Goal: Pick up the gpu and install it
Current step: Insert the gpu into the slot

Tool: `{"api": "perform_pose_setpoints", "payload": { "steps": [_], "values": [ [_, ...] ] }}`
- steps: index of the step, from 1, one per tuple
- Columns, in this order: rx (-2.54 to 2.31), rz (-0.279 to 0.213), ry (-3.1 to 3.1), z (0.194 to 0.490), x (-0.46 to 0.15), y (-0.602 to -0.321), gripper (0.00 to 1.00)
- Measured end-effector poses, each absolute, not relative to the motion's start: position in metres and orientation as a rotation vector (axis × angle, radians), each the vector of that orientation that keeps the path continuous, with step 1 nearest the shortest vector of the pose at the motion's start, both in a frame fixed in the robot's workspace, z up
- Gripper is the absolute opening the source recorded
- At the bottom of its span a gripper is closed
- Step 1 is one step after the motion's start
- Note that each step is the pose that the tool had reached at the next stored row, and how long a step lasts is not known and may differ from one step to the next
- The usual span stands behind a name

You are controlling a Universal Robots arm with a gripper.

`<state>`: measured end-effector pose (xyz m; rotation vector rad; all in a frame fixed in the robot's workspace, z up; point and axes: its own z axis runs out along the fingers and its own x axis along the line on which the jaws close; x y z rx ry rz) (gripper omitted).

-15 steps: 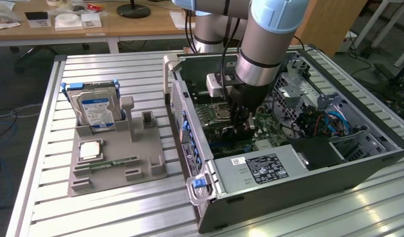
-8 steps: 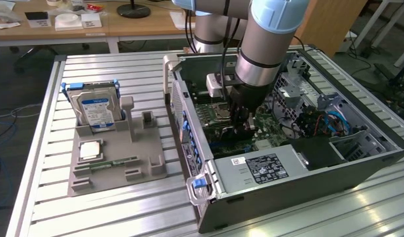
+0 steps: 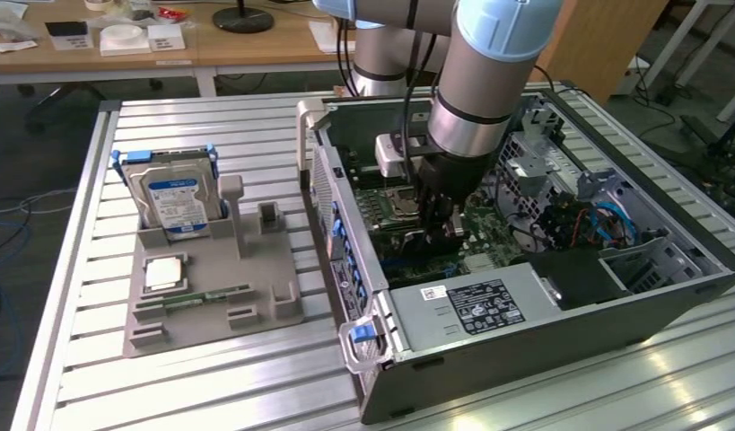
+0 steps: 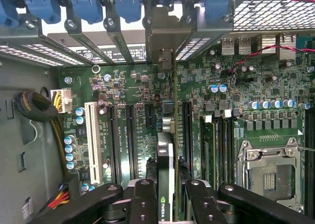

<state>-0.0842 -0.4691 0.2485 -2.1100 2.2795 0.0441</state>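
Exterior view: the computer case [image 3: 523, 350] lies open on its side toward the worktop's [image 3: 223, 377] edge at the exterior view's right, and the arm [image 3: 487, 81] reaches straight down into it with the gripper [image 3: 439, 220] low among the boards. Near the worktop's opposite edge a grey holder tray [image 3: 266, 269] carries the hard drive [image 3: 176, 197] and the memory stick [image 3: 212, 294], both untouched, with two of its upright stands bare. Wrist view: the jaws are clamped on the gpu [image 4: 166, 160], which is seen edge-on between the fingers [image 4: 142, 197]. It stands upright over the motherboard [image 4: 138, 86], and its metal bracket [image 4: 165, 59] sits at the rear slot openings beside the blue clips [image 4: 128, 2]. The card's lower edge runs along a long black slot [image 4: 187, 130]. So the pick-up looks done and the card is brought to its place. Whether it is pressed fully home cannot be told, and the release is not yet made.
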Motion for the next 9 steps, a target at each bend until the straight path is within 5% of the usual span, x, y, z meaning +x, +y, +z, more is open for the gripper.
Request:
{"api": "perform_pose_setpoints", "payload": {
  "steps": [9],
  "values": [
    [-2.110,0.044,2.280,0.2485,-0.0842,-0.4698,0.27]
  ]
}}
